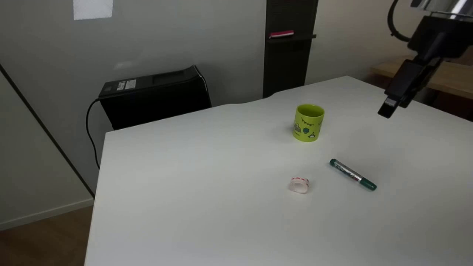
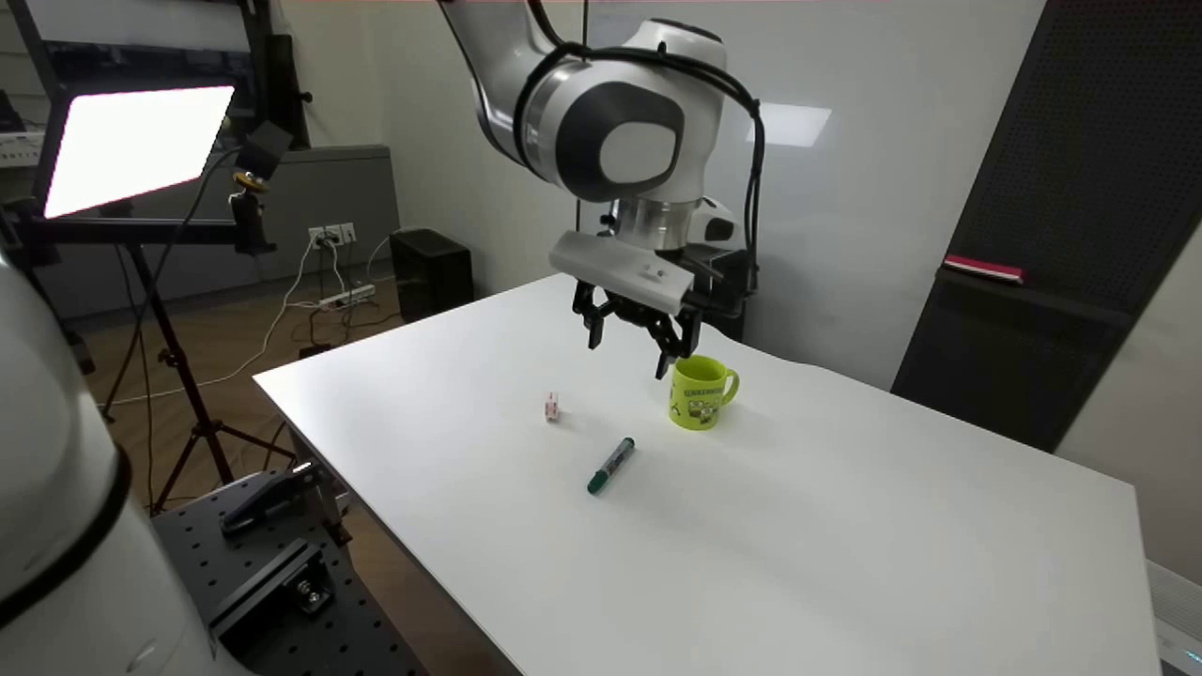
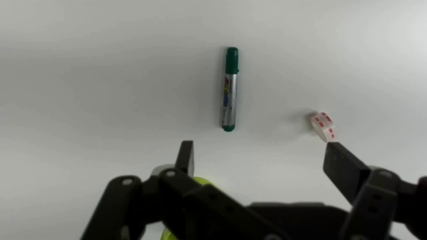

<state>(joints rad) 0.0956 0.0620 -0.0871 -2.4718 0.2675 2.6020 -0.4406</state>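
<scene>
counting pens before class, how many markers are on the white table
1: the green-capped marker lies on the white table, right of the tape roll in both exterior views. No other shows, and none seems hidden.

White arm (image 2: 507, 68), grey cap (image 2: 577, 141), black cables (image 2: 757, 150), silver collar (image 2: 654, 224); black tool (image 2: 627, 360), pale screws (image 3: 170, 173).

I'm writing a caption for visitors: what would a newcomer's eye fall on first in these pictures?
Probably the lime-green mug, standing upright on the white table in both exterior views. Next, perhaps, the glowing light panel at the upper left of an exterior view, and the gripper hanging open in mid-air. In the wrist view, the green-capped marker stands out most, lying in the upper middle.
</scene>
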